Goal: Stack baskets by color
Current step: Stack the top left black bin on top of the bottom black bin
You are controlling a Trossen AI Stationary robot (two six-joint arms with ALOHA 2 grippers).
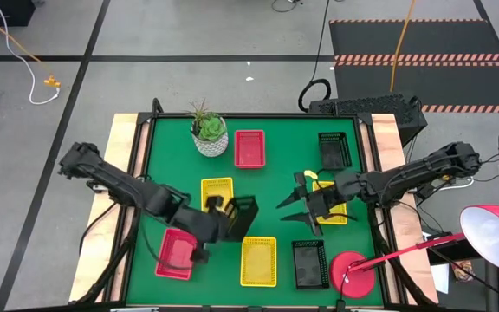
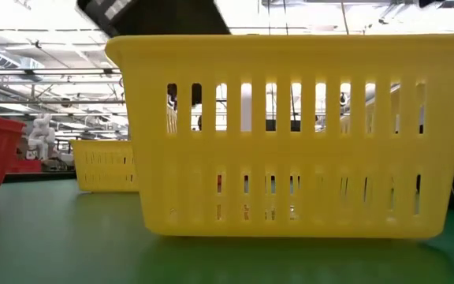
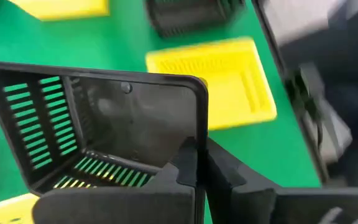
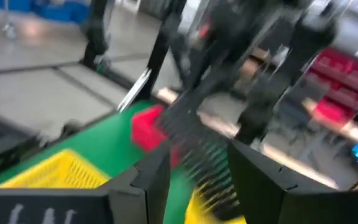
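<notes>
My left gripper (image 1: 219, 217) is shut on a black basket (image 1: 242, 217) and holds it tipped on its side above the table's middle. Other baskets rest flat on the green table (image 1: 280, 165): red (image 1: 249, 148) and black (image 1: 333, 150) at the far side, yellow (image 1: 217, 191) in the middle, and red (image 1: 175, 253), yellow (image 1: 259, 260) and black (image 1: 309, 263) along the near edge. My right gripper (image 1: 294, 208) stands open and level above another yellow basket (image 1: 334, 211), pointing at the held black one; nothing is between its fingers (image 4: 151, 180). My left gripper pinches one wall of the black basket at its rim (image 3: 195, 127), one finger inside the basket and one outside. The fingers come slanting down from the table's left. The basket (image 3: 104, 130) is lifted clear and tipped, its open side turned toward the wrist camera.
A white plant pot (image 1: 209, 137) stands at the far left of the table. A round red lamp base (image 1: 350, 271) sits at the near right corner, its shade (image 1: 496, 234) beyond the table's right edge. The near yellow basket (image 2: 290, 134) fills the low view.
</notes>
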